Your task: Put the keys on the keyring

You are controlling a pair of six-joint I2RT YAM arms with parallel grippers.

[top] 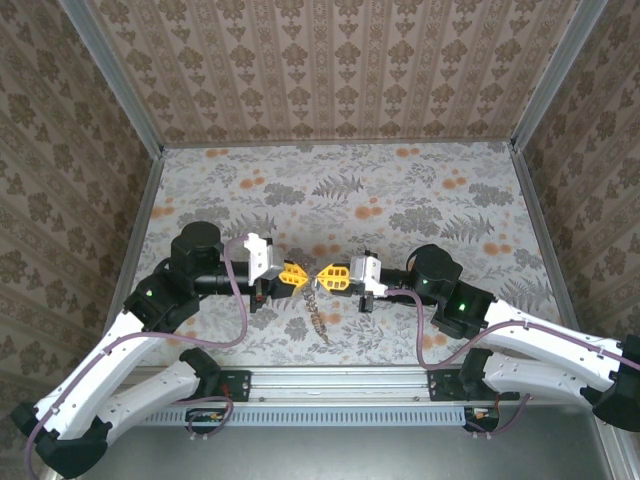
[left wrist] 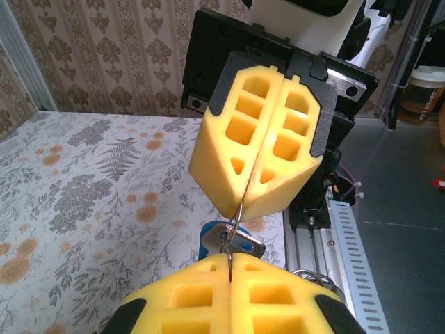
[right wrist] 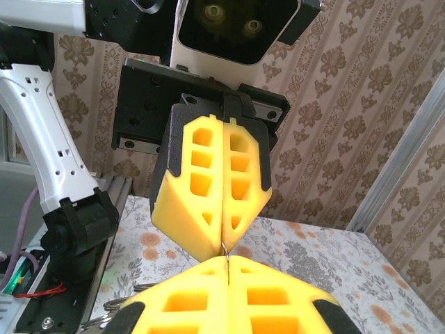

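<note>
Overhead, the left gripper (top: pixel 298 275) and right gripper (top: pixel 328 276) are meeting tip to tip at centre frame, just above the aluminium rail (top: pixel 340 380) running along the bottom edge. Open tabletop is stretching across the upper half of the frame. Purple cables (top: pixel 240 300) are looping beside both wrists.

The floral table (top: pixel 400 200) is sitting inside wallpapered panels (top: pixel 330 70) patterned in brown and cream, w/ metal frame posts (top: pixel 115 80) slanting in at the upper corners.

Both tools are clenched, yellow fingers pressed flat together. In the left wrist view, the left gripper (left wrist: pixel 230 268) at bottom centre and the right gripper (left wrist: pixel 240 202) above it are each pinching the thin wire loop of the keyring (left wrist: pixel 235 221) in their seams. A blue-headed key (left wrist: pixel 211 236) is hanging off that loop, just below the upper tips, w/ a silvery piece beside it.

In the right wrist view, the right gripper (right wrist: pixel 228 268) is facing the left gripper (right wrist: pixel 224 236), w/ a fine wire showing btwn the tips.

Overhead, the keyring's chain (top: pixel 318 315) is trailing from the pinch point toward lower centre; contact w/ the table cannot be told.
</note>
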